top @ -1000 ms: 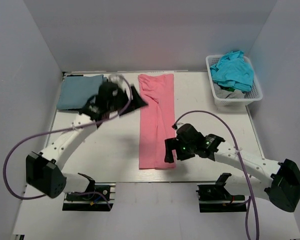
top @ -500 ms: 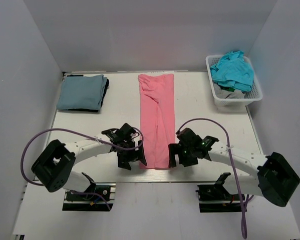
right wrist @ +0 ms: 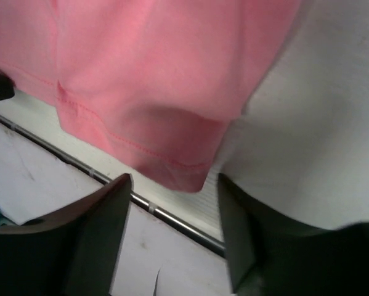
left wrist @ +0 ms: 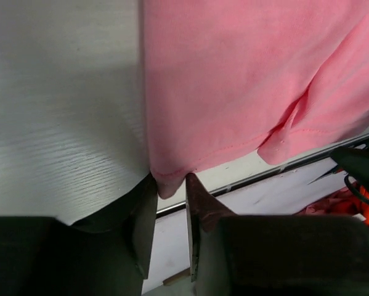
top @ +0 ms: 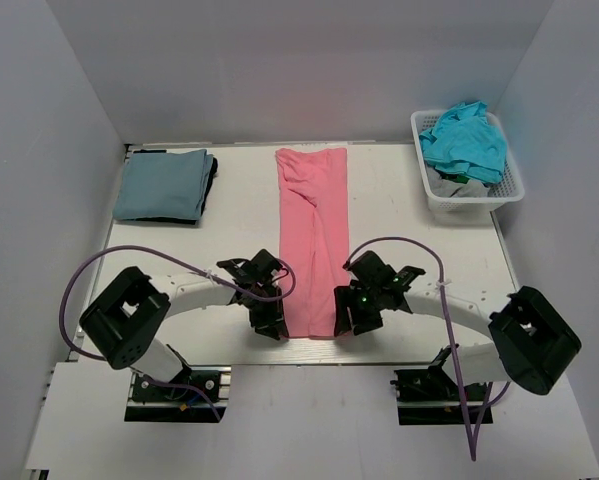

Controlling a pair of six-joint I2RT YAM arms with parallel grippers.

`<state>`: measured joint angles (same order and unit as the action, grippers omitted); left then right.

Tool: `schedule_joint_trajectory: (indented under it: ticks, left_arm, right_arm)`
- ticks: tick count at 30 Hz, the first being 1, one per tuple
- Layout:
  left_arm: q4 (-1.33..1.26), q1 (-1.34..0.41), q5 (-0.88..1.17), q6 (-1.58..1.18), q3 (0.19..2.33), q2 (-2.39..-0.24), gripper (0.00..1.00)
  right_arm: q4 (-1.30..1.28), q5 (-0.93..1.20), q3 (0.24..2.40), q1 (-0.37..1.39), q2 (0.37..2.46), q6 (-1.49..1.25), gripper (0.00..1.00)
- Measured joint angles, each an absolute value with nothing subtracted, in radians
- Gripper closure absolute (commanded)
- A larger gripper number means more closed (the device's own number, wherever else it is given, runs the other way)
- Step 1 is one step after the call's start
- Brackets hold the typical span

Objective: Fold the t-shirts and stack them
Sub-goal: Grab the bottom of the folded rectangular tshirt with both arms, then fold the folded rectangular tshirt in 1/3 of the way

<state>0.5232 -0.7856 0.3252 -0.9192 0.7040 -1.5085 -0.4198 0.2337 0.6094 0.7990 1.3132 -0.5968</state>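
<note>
A white table (top: 419,250) is walled in by grey panels (top: 279,70). A folded blue t-shirt (top: 161,184) is laid far left, and a pink t-shirt (top: 314,240) is stretched down the middle. Its near corners are flanked by the left gripper (left wrist: 170,191), narrowly parted with its hold unclear, and the right gripper (right wrist: 175,179), spread wide. The basket (top: 507,192) is in plain view with a teal t-shirt (top: 466,140) in it.

Dark tee (top: 212,178) mostly out of sight under grey-blue tee (top: 162,185)
</note>
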Motion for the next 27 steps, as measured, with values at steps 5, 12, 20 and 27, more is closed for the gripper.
schedule_joint_trajectory:
  ticks: [5, 12, 20, 27]
  left_arm:
    - [0.515, -0.794, 0.31, -0.917, 0.707, -1.522, 0.93]
    - [0.512, -0.801, 0.299, -0.911, 0.725, -1.53, 1.0]
    - [0.57, -0.801, 0.239, -0.899, 0.829, -1.486, 1.0]
    - [0.668, -0.766, 0.148, -0.898, 1.061, -1.52, 1.0]
  right_arm:
    - [-0.392, 0.282, 0.62, 0.796, 1.388, -0.575, 0.88]
    - [-0.392, 0.294, 0.626, 0.794, 1.411, -0.567, 1.0]
    - [-0.463, 0.189, 0.726, 0.79, 1.281, -0.571, 1.0]
    - [-0.514, 0.128, 0.909, 0.735, 1.339, -0.574, 1.0]
